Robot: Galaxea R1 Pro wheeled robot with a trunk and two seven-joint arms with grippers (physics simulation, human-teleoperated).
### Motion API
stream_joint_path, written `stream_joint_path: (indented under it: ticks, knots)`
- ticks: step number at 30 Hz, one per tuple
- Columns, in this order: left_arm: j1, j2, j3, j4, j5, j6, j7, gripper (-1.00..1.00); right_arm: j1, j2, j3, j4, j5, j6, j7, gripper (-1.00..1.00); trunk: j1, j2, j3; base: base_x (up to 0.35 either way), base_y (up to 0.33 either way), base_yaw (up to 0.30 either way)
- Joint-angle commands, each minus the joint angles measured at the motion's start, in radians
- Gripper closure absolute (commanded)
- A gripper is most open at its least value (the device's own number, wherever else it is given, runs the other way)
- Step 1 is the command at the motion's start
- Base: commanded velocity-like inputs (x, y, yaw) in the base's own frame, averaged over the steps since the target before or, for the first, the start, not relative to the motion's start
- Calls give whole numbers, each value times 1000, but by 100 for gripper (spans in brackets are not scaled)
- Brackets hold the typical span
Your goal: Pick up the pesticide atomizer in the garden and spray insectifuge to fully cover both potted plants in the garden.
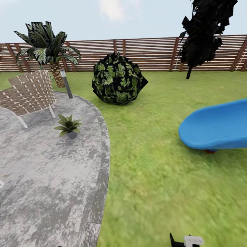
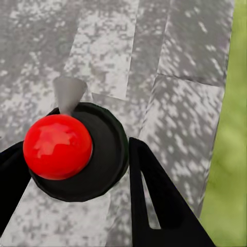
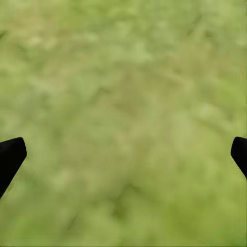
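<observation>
- Clamped between the left gripper [image 2: 77,170] fingers, the pesticide atomizer [image 2: 77,149] looks rigid, light, slippery-domed; its dark collar suits gripping.
- Right gripper [image 3: 123,159] hangs spread wide, empty, over grass [image 3: 123,77].
- One potted plant [image 1: 68,125] stands ahead on the patio [image 1: 41,185].

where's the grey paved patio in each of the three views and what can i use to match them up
Head view: the patio takes up the left side, with a woven chair and a potted plant standing on it.
Left wrist view: the same paving lies behind the left gripper, which holds the red-topped atomizer.
Right wrist view: not in it; grass.
Shared landmark: the patio's edge against the lawn.
</observation>
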Motion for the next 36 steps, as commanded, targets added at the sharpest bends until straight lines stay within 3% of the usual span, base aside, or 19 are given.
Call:
stream_joint_path:
  ticks: [1,9,16,36]
  knots:
    - [-1,0,9,0,-3,-2,-6,100,0,0,-8,1,10,-3,-1,-100,0,0,-1,340,0,246]
    - [-1,0,9,1,-3,-2,-6,100,0,0,-8,0,9,-4,-1,-100,0,0,-1,340,22,242]
    - [-1,0,9,0,-3,-1,-6,100,0,-12,-9,-2,11,-6,-1,-100,0,0,-1,318,167,15]
    - [-1,0,9,2,-3,-2,-6,100,0,-11,-8,0,11,-5,1,-100,0,0,-1,305,206,2]
